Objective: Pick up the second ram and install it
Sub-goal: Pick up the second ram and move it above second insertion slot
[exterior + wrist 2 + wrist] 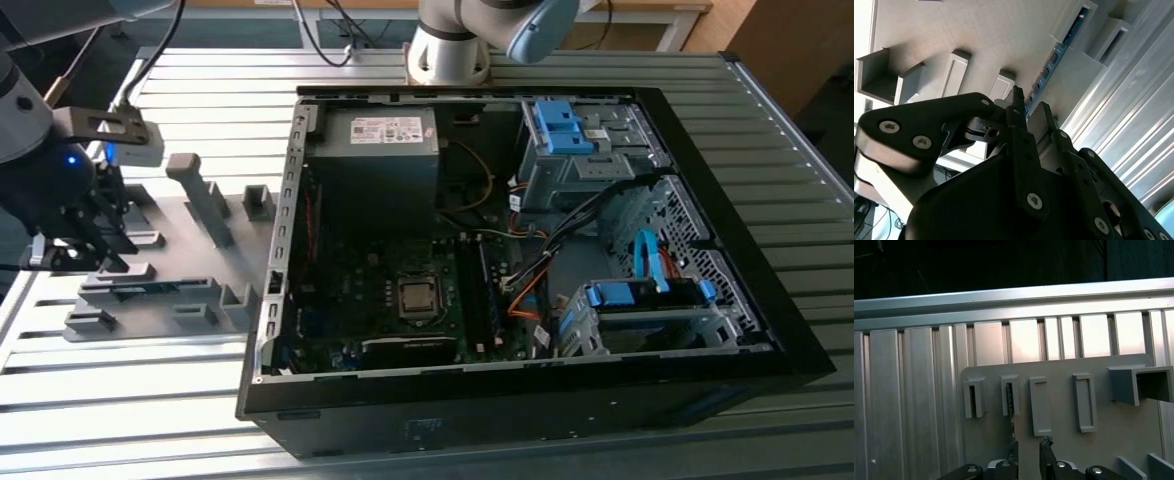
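Note:
The second ram [1054, 57] is a thin dark stick standing on its edge in a slot of the grey fixture tray [200, 255]. In the first wrist view the ram [1010, 399] is seen edge-on, running toward my fingers. My gripper [1028, 109] hangs low over the near end of the stick, open, one dark finger [1015, 107] on each side of its line. I cannot tell whether a finger touches it. In the exterior view my gripper [110, 262] is at the tray's left part, over the dark strip of the ram [158, 288].
An open computer case [534, 330] lies in the middle of the slatted metal table [120, 400], with the motherboard and its processor socket [418, 297] exposed. Upright grey blocks [200, 195] stand on the tray close to my gripper. Cables and blue drive cages [641, 300] crowd the case's right side.

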{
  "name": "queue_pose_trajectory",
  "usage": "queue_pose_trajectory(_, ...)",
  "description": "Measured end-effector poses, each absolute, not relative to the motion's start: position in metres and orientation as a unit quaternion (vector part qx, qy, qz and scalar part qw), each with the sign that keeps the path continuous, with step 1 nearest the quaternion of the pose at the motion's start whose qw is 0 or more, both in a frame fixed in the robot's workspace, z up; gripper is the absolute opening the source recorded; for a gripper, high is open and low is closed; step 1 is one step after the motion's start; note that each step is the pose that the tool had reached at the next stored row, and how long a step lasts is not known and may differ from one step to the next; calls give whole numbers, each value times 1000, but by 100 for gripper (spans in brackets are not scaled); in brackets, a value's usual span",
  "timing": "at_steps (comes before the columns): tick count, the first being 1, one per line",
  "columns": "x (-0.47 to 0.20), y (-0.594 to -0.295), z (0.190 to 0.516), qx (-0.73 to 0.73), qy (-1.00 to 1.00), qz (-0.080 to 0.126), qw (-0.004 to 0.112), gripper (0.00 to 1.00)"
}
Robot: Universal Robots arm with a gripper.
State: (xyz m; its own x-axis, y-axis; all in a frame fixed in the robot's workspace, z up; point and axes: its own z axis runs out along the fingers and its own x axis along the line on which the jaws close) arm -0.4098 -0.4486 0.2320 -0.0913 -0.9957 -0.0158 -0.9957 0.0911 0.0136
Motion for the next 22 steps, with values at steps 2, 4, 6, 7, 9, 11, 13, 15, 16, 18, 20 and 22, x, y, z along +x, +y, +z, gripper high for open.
queue_pose_trajectory(2,-410,-449,233,-674,739,10,1,31)
queue_pose_trajectory(4,-410,-449,233,-674,739,10,1,31)
queue_pose_trajectory(6,-410,-449,234,-674,739,10,1,31)
queue_pose_trajectory(7,-410,-449,234,-674,739,10,1,31)
queue_pose_trajectory(9,-410,-449,234,-674,739,10,1,31)
queue_pose_trajectory(11,-410,-449,235,-674,739,10,1,31)
queue_pose_trajectory(13,-410,-449,235,-674,739,10,1,31)
queue_pose_trajectory(15,-410,-449,236,-674,739,10,1,31)
queue_pose_trajectory(16,-410,-449,236,-674,739,10,1,31)
queue_pose_trajectory(18,-410,-449,236,-674,739,10,1,31)
queue_pose_trajectory(20,-410,-449,237,-674,739,10,1,31)
queue_pose_trajectory(22,-410,-449,237,-674,739,10,1,31)
